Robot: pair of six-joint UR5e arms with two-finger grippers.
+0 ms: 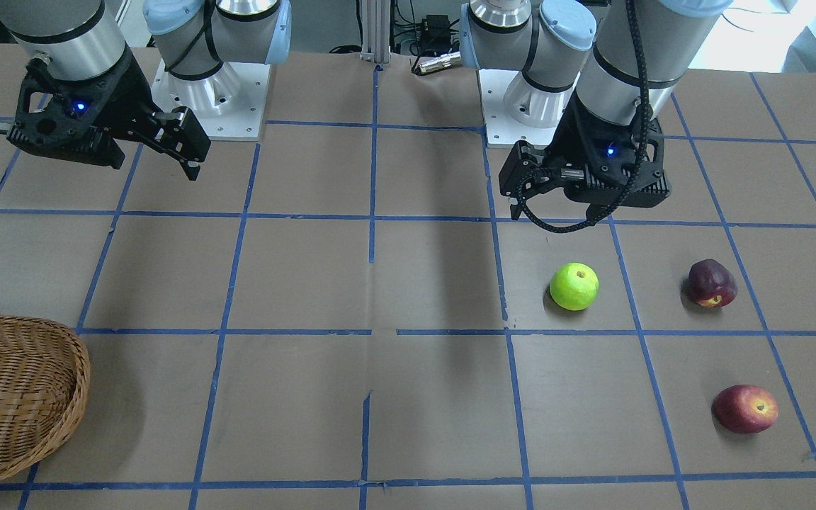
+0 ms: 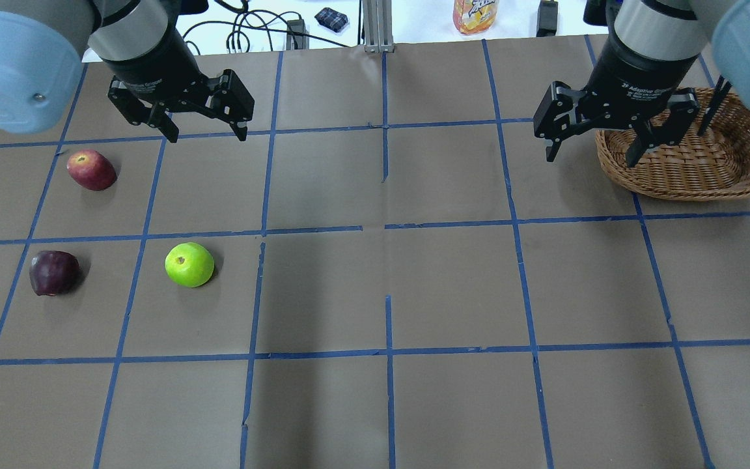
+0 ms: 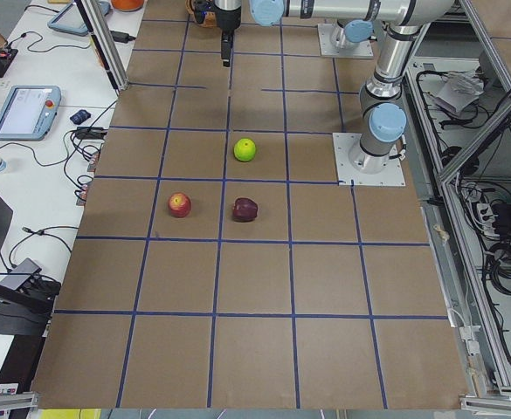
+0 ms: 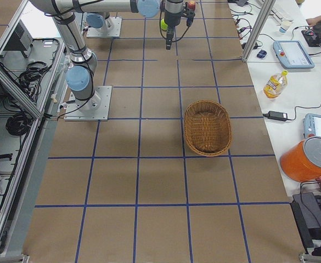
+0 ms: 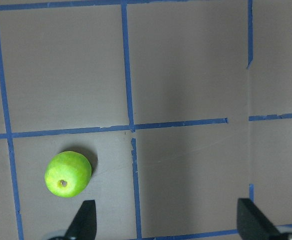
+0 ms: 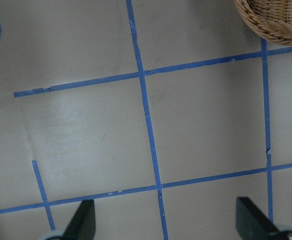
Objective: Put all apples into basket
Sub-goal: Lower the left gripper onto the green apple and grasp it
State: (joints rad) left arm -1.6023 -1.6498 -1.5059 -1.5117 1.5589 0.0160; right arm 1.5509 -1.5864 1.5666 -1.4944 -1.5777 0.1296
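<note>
Surface point(image 2: 453, 286): brown, marked into squares by blue tape lines.
Basket point(image 2: 687, 170): stands on the robot's right at the far edge of the surface, well apart from all three apples; nothing shows inside it.
Right gripper point(image 2: 590, 157): jaws spread wide with nothing between them, hanging above the surface just beside the basket. In the overhead view one finger overlaps the rim. The right wrist view shows the basket only at its top corner, so the gripper probably stands beside it rather than over it.
Left gripper point(image 2: 206, 135): jaws likewise wide apart and holding nothing, raised over the robot's left half of the surface, near the apples.
Green apple point(image 2: 189, 264): on the surface, nearest the middle, stem end up.
Maroon apple point(image 2: 54, 272): near the green one, farther to the left.
Red apple point(image 2: 91, 169): beyond the maroon one, tipped on its side, yellowish stem patch showing.
</note>
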